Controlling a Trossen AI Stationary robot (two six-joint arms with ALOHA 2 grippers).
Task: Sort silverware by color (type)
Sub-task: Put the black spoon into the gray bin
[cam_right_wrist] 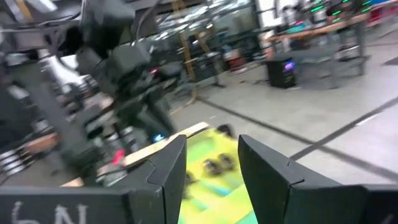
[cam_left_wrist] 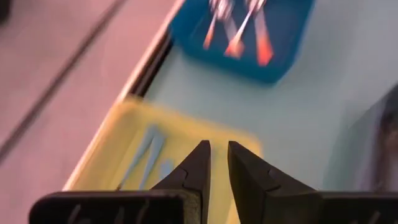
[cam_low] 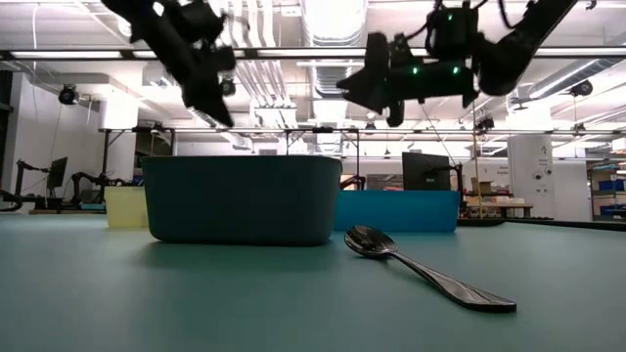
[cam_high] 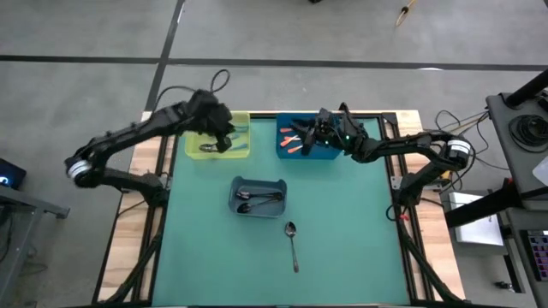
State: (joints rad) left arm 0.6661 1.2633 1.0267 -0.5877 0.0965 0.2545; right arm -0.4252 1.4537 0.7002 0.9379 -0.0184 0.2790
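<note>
One all-dark spoon point(cam_high: 293, 244) point(cam_low: 421, 269) lies flat on the green mat, bowl toward the far edge. More dark spoons point(cam_high: 257, 198) lie in the grey-blue bin point(cam_high: 259, 195) point(cam_low: 242, 198). Light-blue-handled spoons point(cam_left_wrist: 149, 155) lie in the yellow bin point(cam_high: 218, 141). Orange-handled spoons point(cam_high: 295, 137) point(cam_left_wrist: 239, 31) lie in the blue bin point(cam_high: 304, 141). My left gripper point(cam_high: 224, 130) point(cam_left_wrist: 217, 152) hangs above the yellow bin, its fingers a narrow gap apart and empty. My right gripper point(cam_high: 318, 127) point(cam_right_wrist: 211, 146) hovers over the blue bin, open and empty.
The three bins sit on the far half of the mat: yellow point(cam_low: 125, 207) and blue point(cam_low: 396, 210) along the far edge, the grey-blue one at the middle. Wooden table edges point(cam_high: 137, 214) flank the mat. Bare mat lies around the lone spoon on the near side.
</note>
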